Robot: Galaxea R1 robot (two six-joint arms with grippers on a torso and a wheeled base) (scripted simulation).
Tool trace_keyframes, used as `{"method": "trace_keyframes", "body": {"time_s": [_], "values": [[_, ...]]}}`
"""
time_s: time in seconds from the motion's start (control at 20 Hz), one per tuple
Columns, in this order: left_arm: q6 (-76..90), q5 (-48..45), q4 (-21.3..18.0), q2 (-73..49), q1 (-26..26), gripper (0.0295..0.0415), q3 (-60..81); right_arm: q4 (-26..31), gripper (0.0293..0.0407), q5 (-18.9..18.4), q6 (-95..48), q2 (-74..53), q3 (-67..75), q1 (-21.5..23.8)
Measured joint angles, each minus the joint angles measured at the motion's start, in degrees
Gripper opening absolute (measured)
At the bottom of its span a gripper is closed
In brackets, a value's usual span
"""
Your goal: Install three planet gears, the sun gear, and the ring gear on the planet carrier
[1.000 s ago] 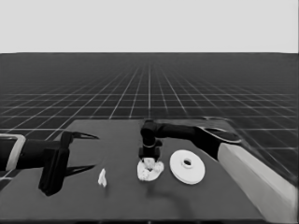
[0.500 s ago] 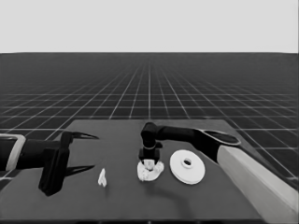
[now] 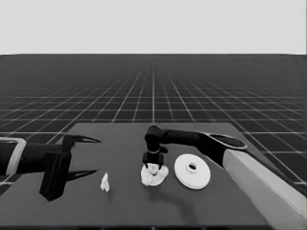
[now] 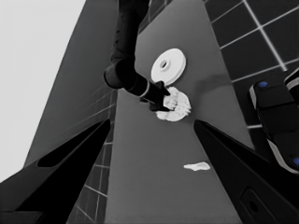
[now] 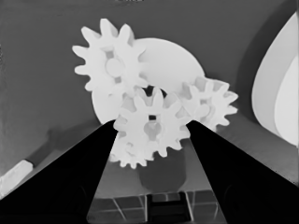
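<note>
The smaller round part (image 3: pixel 162 178) lies mid-table with toothed gears on it. In the right wrist view, one gear (image 5: pixel 110 65) and a second gear (image 5: pixel 210 102) sit on the smaller round part (image 5: pixel 168 58). A third gear (image 5: pixel 149 128) is over its middle, between the fingers of my right gripper (image 5: pixel 152 123), which is shut on it. Teeth of another gear show behind it. In the head view, the right gripper (image 3: pixel 153 164) points down just above the cluster. The larger round part (image 3: pixel 192 170) lies just right of it. My left gripper (image 3: pixel 90 157) waits open over the table's left end.
A thin white piece (image 3: pixel 104 182) lies on the table between the left gripper and the gear cluster; it also shows in the left wrist view as the thin white piece (image 4: pixel 196 165). Dark machinery with blue lights (image 4: pixel 275 116) stands past the table's edge.
My right gripper has come down a little closer onto the gear cluster on the smaller round part. The left arm has not moved.
</note>
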Motion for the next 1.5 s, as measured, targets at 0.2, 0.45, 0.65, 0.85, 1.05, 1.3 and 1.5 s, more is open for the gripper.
{"method": "trace_keyframes", "body": {"time_s": [0.2,0.45,0.65,0.85,1.05,1.3,1.5], "values": [[0.00,0.00,0.00,0.00,0.00,0.0385,0.00,0.00,0.0311,0.00,2.40,0.00,0.00,-0.01],[0.00,0.00,0.00,0.00,0.00,0.0385,0.00,0.00,0.0311,0.00,5.40,0.00,0.00,-0.01],[0.00,0.00,0.00,0.00,0.00,0.0385,0.00,0.00,0.0311,0.00,7.80,0.00,-0.01,-0.01],[0.00,0.00,0.00,0.00,0.00,0.0385,0.00,0.00,0.0311,0.00,10.20,0.00,0.00,-0.01],[0.00,0.00,0.00,0.00,0.00,0.0385,0.00,-0.01,0.0311,0.00,12.60,0.00,-0.01,-0.02],[0.00,0.00,0.00,0.00,0.00,0.0385,0.00,-0.01,0.0311,0.00,15.60,0.00,0.00,-0.02],[0.00,0.00,0.00,0.00,0.00,0.0385,0.00,-0.01,0.0311,0.00,18.00,0.00,0.00,-0.02]]}}
